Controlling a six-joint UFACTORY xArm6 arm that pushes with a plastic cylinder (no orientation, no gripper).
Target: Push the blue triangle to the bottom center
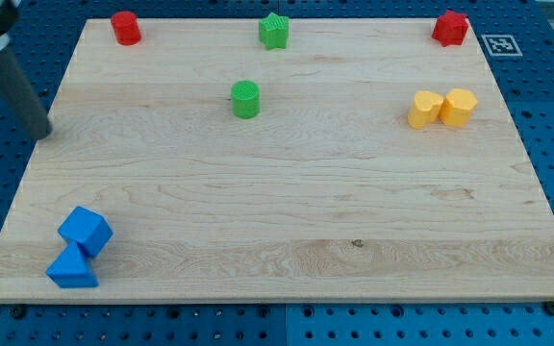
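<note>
No pincer is fitted, so no open or closed state applies: the arm ends in a dark rod, and my tip [40,133] rests at the view's left edge of the wooden board [287,202], gripping nothing.

The blue triangle [70,270] lies in the board's bottom-left corner, touching the blue cube [86,231], which sits just above it. My tip stands well above the blue triangle, apart from both blocks.

Step in hand, as judged: approach. No contact is made and the blue triangle is far from the bottom center, so the push is not yet begun.

Next move, as judged: bring my tip down the board's left edge to the left side of the blue triangle, then push toward the view's right along the bottom edge. The path passes close to the blue cube; keep left of it to avoid dragging it along.

Other blocks lie well above the blue triangle: green cylinder [245,99], green star [274,31], two red blocks [126,27] [450,28], two yellow blocks [425,109] [459,107].
</note>
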